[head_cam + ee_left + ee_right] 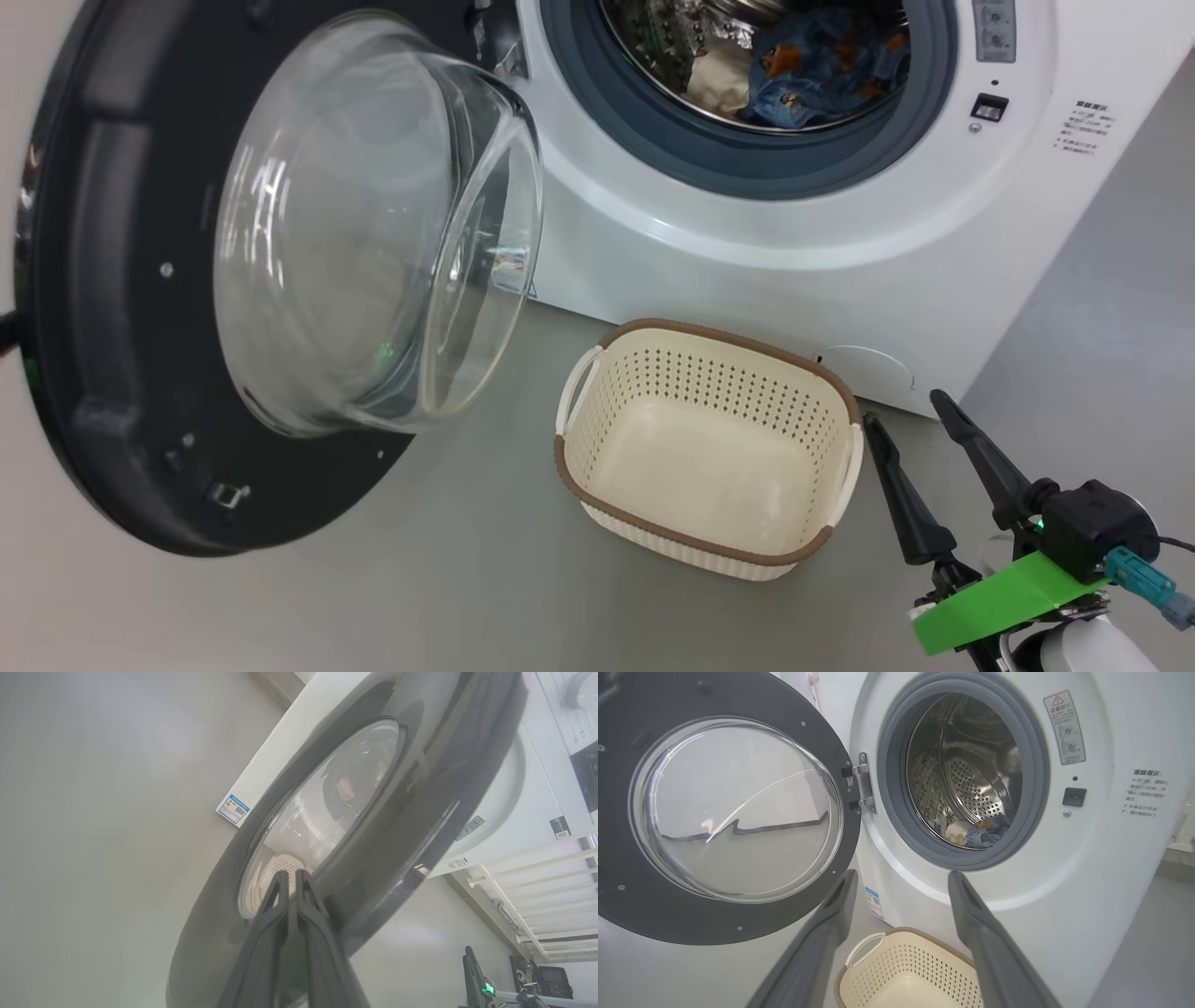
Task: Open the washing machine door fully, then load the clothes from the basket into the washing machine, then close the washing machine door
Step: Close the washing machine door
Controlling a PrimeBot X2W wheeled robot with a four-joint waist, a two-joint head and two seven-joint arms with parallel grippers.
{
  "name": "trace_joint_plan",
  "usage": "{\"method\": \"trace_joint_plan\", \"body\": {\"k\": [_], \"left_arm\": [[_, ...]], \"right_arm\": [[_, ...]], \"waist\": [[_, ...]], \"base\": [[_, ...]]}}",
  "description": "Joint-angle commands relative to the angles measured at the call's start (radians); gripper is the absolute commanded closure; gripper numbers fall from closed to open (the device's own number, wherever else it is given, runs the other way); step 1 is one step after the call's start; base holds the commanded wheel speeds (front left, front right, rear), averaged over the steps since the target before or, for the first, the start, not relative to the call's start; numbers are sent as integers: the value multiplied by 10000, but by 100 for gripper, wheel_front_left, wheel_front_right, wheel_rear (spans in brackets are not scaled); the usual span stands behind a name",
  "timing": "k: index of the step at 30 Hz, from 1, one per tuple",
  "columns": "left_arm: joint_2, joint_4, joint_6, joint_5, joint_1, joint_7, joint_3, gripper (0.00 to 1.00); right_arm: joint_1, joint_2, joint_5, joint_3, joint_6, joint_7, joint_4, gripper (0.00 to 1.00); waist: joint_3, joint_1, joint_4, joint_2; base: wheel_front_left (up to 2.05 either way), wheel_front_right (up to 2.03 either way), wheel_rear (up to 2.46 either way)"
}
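- Washing machine door [121, 308] is hanging open at frame left; the closed left pincer [292, 877] is pointing at its outer face, and a steady push near the rim should latch it.
- Basket [702, 333] is sitting empty at lower centre.
- Clothes [822, 65] are lying inside the washing machine [840, 233], upper right.
- Right pincer [906, 409] is hovering open, lower right.

Open washing machine door [103, 373] flanks the drum opening [966, 774]; basket [709, 383] stands below it.
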Motion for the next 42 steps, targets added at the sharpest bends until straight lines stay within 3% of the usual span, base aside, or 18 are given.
{"method": "trace_joint_plan", "body": {"k": [1, 12, 21, 42], "left_arm": [[564, -453, -38, -191, -112, 153, 320, 100], [253, -2410, -38, -738, 460, 796, 354, 100], [-171, -3413, -38, -572, 680, 902, 183, 100], [-580, -4049, -38, 80, 1049, 33, -73, 100]], "right_arm": [[95, -17, 0, 146, 44, -82, -252, 0], [306, 61, -6, -8, 44, -82, -299, 0], [391, 132, -23, -138, 44, -82, -314, 0], [807, 272, -93, -653, 44, -82, -477, 0]], "waist": [[-112, 0, -78, 0], [-375, 0, -509, 0], [-566, 0, -1113, 0], [-839, 0, -3709, 0]], "base": [[0, 0, 0], [0, 0, 0], [0, 0, 0], [0, 0, 0]]}}
